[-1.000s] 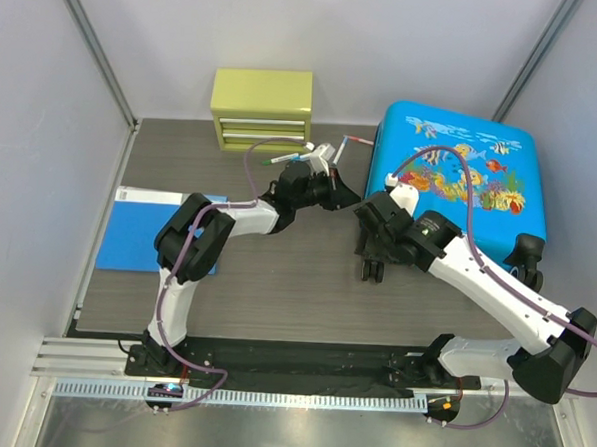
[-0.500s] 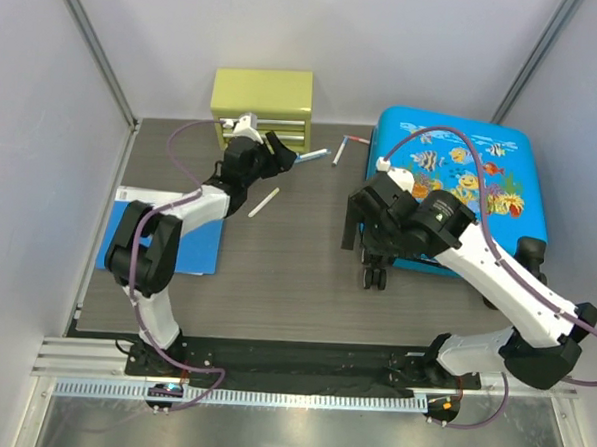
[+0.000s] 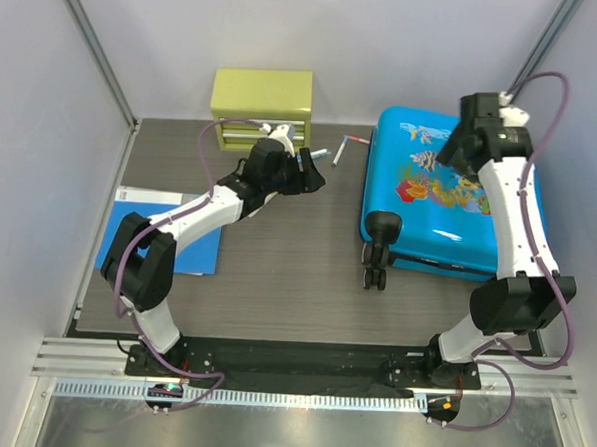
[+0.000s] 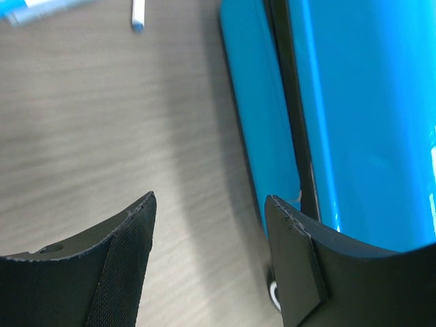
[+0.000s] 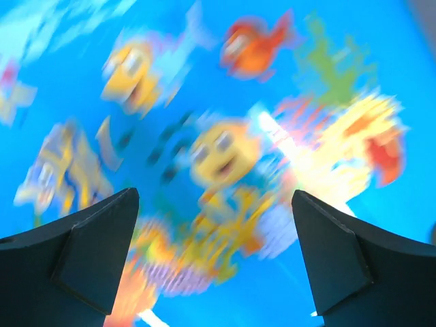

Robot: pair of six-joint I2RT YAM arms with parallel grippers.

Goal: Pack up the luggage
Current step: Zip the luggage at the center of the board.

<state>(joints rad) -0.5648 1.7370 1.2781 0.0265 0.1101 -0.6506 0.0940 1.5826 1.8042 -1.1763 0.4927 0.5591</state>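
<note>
One luggage [image 3: 450, 206] lies closed, just right of the left gripper [image 4: 210, 204] and directly under the right gripper [image 5: 214, 197]. Both grippers are spread and empty. Several pens [image 4: 138, 13] lie beyond the left one.

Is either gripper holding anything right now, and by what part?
Nothing. Left gripper and right gripper are both open and empty, the right above the luggage.

A yellow-green drawer box [image 3: 262, 96] stands at the back, blue folder [image 3: 199, 250] left, white pen [image 3: 342, 149] nearby.
</note>
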